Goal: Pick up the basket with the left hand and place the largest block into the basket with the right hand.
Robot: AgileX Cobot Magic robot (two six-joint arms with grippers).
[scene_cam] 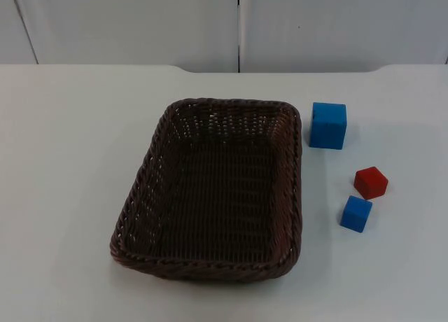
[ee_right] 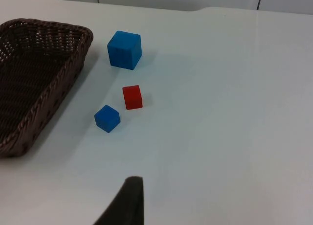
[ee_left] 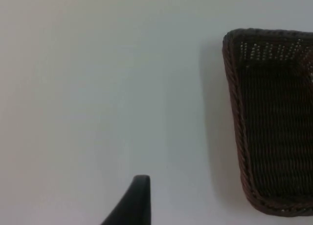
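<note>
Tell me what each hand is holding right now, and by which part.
Nothing is held. The basket sits on the table, and the big blue block rests beside it, untouched.

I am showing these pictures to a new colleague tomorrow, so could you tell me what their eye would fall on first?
The eye goes first to the dark brown woven basket, standing empty in the middle of the white table. Next come the three blocks to its right: the large blue block beside the basket's far right corner, then the red block and the small blue block close together nearer the camera.
</note>
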